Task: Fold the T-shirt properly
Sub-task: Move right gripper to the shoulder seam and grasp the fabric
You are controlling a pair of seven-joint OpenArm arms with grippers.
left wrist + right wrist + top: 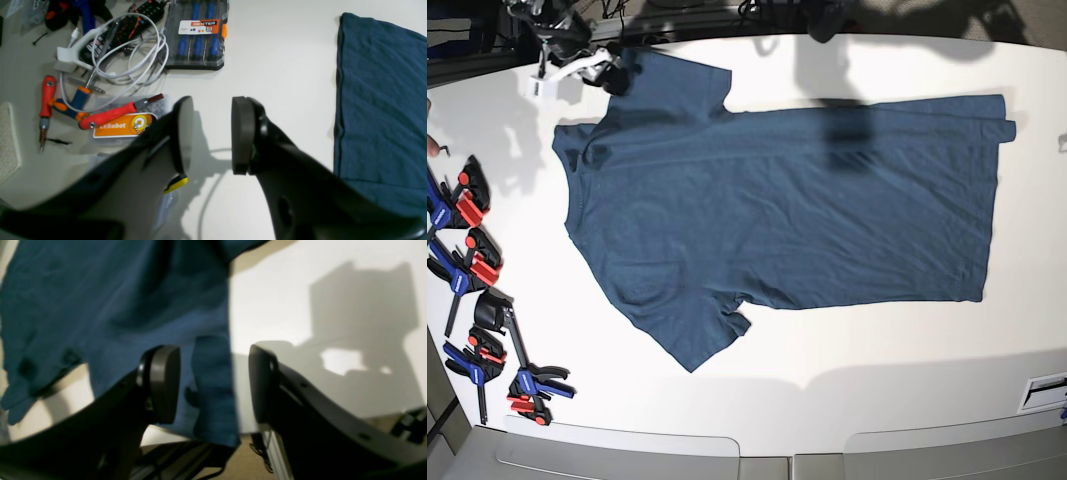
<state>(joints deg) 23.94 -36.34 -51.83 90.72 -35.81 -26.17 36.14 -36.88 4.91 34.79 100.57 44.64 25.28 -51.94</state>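
The left gripper (211, 133) is hovering empty, jaws apart, the shirt (380, 100) lying at its 3 o'clock. The right gripper (213, 383) is gaping wide astride the shirt's edge, likely lining up a pinch. Tools (100, 83) are lying at 10 o'clock.

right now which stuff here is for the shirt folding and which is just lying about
For the job:
- T-shirt, spread flat on the table
- left gripper and right gripper, both open

Just lying about:
- clamps
- screwdriver case
- white cable
- red-handled screwdrivers
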